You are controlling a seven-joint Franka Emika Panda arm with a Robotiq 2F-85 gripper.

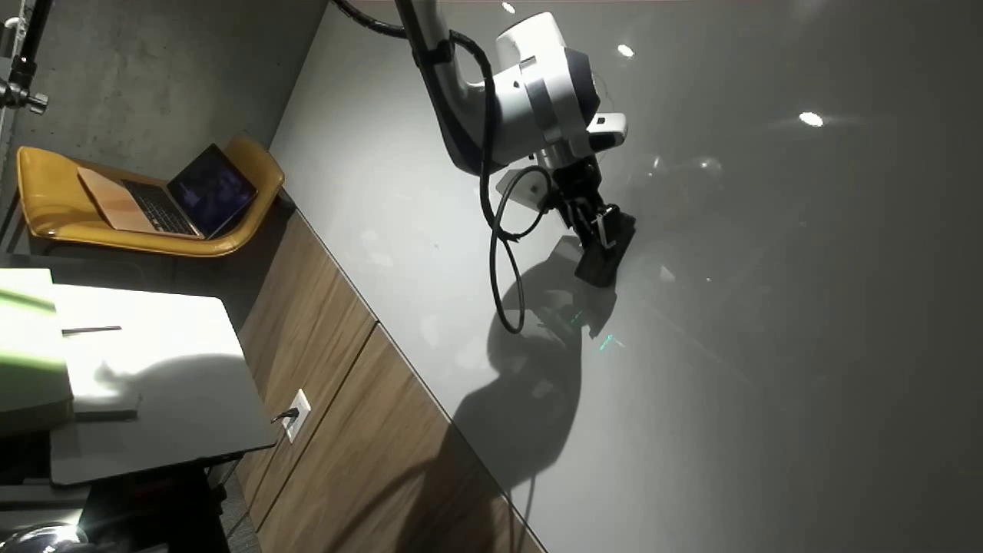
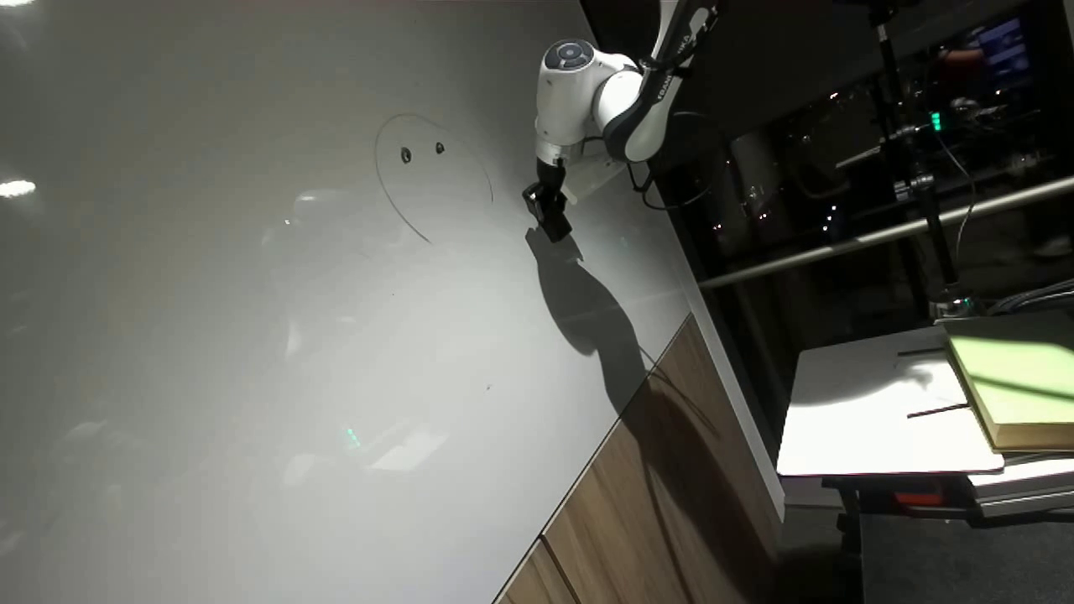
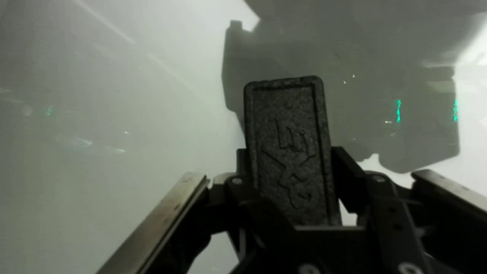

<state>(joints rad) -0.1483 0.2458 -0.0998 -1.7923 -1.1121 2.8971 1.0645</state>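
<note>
My gripper point(image 1: 604, 226) is shut on a dark grey block-shaped eraser point(image 1: 608, 261), seen in both exterior views. The gripper point(image 2: 547, 200) and eraser point(image 2: 555, 225) are close to a large glossy white board point(image 2: 277, 352); I cannot tell whether the eraser touches it. In the wrist view the eraser point(image 3: 285, 110) stands lengthwise between the two black fingers point(image 3: 291, 175), its face with carved lines toward the camera. In an exterior view, a thin curved outline point(image 2: 382, 178) with two small dark ovals point(image 2: 405, 155) is drawn on the board, beside the gripper.
Wooden panels point(image 1: 399, 445) with a plugged socket point(image 1: 297, 415) border the board. A small table point(image 2: 873, 419) bears a green-topped book point(image 2: 1019, 377). A yellow chair point(image 1: 57, 207) holds a laptop point(image 1: 157, 203). A black cable point(image 1: 495, 269) hangs in a loop from the arm.
</note>
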